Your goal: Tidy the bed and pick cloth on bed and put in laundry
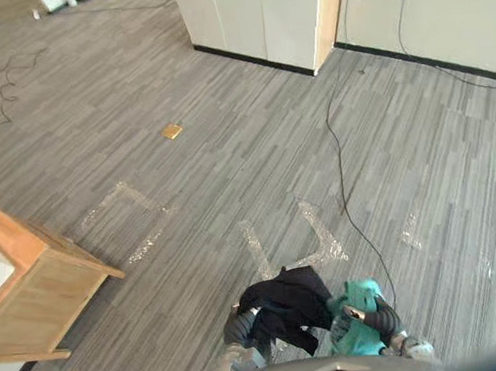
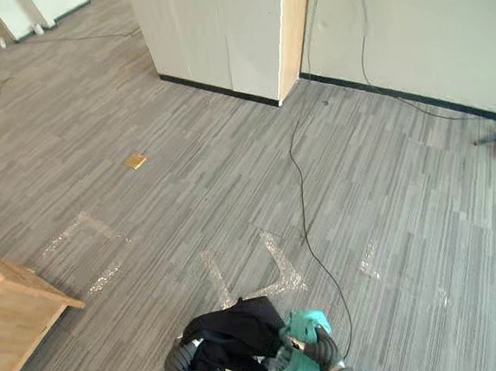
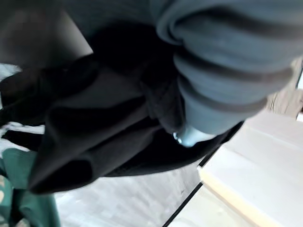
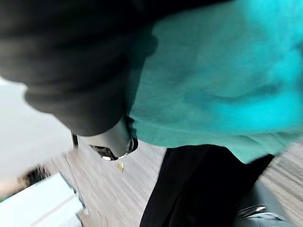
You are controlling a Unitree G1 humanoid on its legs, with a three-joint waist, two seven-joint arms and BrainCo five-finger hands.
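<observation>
Left eye view: the robot is carrying both cloths low in front of itself, over the grey floor (image 1: 228, 152). The black cloth (image 1: 284, 304) is draping over the left hand (image 1: 241, 327); whether that hand is clasping it I cannot tell. The right hand (image 1: 377, 320) is curling round the bunched teal cloth (image 1: 359, 339). The bundles are touching, black left of teal. A wooden frame (image 1: 39, 282) is standing well apart, leftward.

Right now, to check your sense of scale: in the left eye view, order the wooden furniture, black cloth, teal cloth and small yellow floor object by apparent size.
wooden furniture
black cloth
teal cloth
yellow object
The cloths are nearest the camera, so real sizes are unsure.
</observation>
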